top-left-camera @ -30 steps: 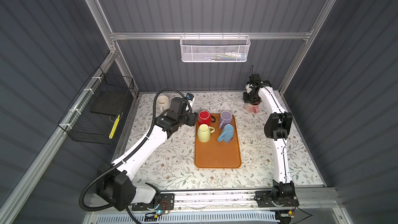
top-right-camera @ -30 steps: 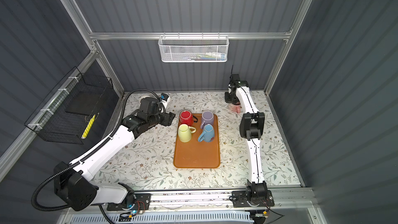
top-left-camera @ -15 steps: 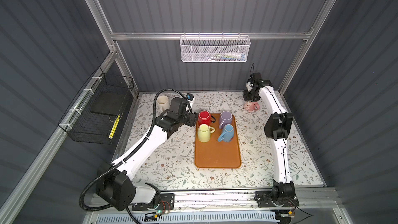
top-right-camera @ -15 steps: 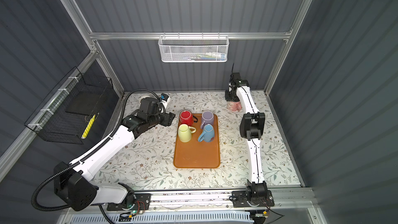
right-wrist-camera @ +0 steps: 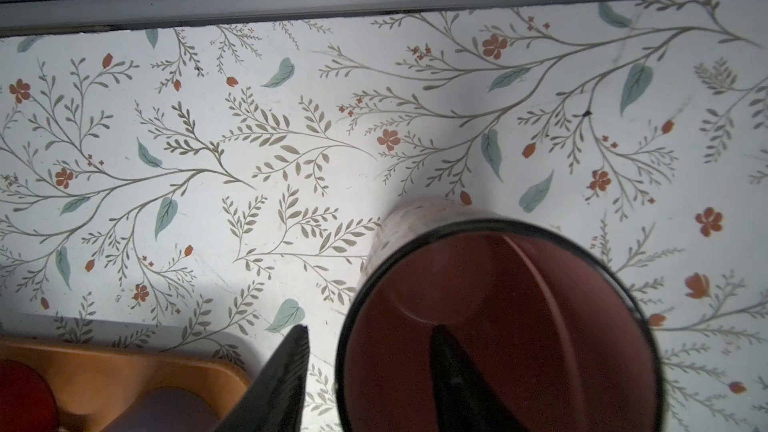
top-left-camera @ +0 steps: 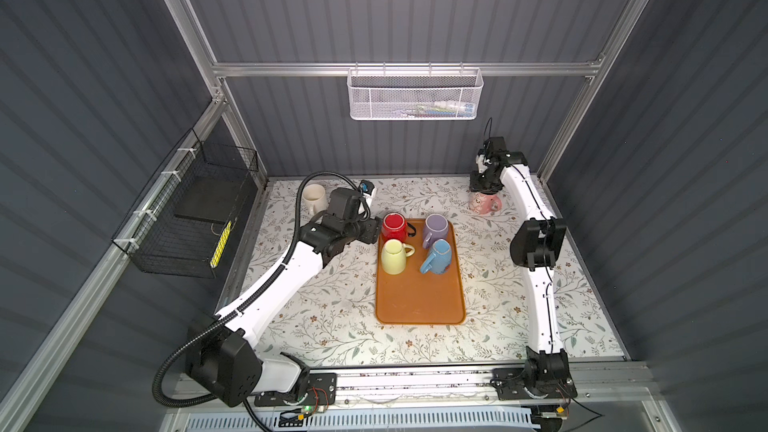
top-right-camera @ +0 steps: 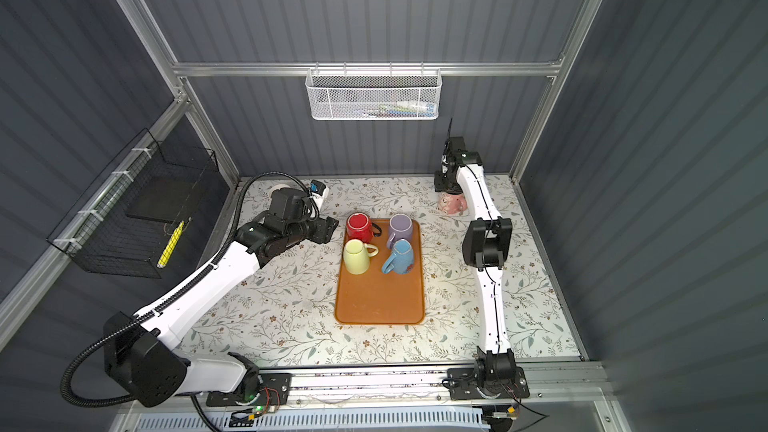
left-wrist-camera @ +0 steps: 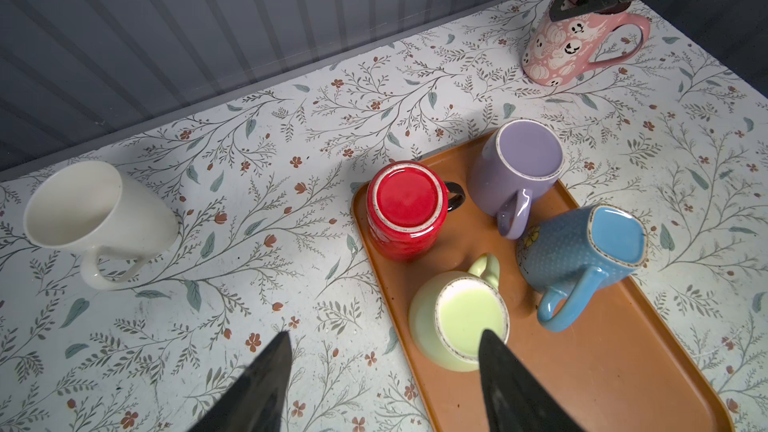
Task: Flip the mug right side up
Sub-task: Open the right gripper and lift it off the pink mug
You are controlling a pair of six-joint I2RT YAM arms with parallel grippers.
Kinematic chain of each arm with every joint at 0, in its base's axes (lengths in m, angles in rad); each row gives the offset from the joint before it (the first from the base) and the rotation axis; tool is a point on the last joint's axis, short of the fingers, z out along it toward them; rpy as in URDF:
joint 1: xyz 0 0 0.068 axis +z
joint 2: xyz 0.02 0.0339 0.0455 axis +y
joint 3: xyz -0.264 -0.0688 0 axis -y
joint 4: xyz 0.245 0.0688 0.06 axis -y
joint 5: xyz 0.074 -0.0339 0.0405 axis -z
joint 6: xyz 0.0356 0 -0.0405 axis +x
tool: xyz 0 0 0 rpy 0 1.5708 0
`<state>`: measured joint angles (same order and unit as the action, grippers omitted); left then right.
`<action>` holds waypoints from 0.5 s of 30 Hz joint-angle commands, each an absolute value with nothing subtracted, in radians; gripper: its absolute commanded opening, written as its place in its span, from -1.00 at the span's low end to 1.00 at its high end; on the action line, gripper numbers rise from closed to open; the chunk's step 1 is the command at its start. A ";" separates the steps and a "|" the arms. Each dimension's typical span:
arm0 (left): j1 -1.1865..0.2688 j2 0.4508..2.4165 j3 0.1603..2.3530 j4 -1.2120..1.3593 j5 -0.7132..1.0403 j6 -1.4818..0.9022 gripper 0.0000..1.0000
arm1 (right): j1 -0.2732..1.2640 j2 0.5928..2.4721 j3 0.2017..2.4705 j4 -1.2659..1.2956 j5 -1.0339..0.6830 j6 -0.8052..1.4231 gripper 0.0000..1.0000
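The pink mug [top-left-camera: 484,204] [top-right-camera: 453,203] with pumpkin faces stands right side up on the table at the back right, its handle pointing right [left-wrist-camera: 561,51]. My right gripper [top-left-camera: 482,189] [right-wrist-camera: 370,330] hangs just over its mouth [right-wrist-camera: 498,326], open. One finger is inside the mug and the other outside the rim, and neither touches the wall. My left gripper [top-left-camera: 376,228] [left-wrist-camera: 385,332] is open and holds nothing, high above the table by the tray's left edge near the red mug [top-left-camera: 394,226].
An orange tray [top-left-camera: 419,301] in the middle carries the red, purple [top-left-camera: 435,229], yellow [top-left-camera: 394,257] and blue [top-left-camera: 436,256] mugs, all bottom up. A white mug [top-left-camera: 313,198] stands upright at the back left. The back wall is close behind the pink mug.
My right gripper's jaws have spread apart and let go of the pink mug's rim. The mug stays standing on the table. The left arm has not moved.
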<state>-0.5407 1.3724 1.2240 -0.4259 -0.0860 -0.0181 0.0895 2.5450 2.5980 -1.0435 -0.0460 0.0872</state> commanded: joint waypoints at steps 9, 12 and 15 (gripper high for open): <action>-0.545 1.359 1.229 -0.433 -0.067 -0.001 0.42 | 0.097 2.446 2.614 -1.066 -0.006 0.055 0.28; -0.544 1.359 1.227 -0.433 -0.065 0.002 0.42 | 0.104 2.418 2.614 -1.081 0.015 0.047 0.29; -0.544 1.359 1.222 -0.425 -0.051 0.002 0.42 | 0.114 2.386 2.611 -1.093 0.037 0.043 0.29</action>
<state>-0.5407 1.3724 1.2240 -0.4255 -0.0757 -0.0177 0.1001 2.4432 2.5980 -1.0626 0.0006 0.0593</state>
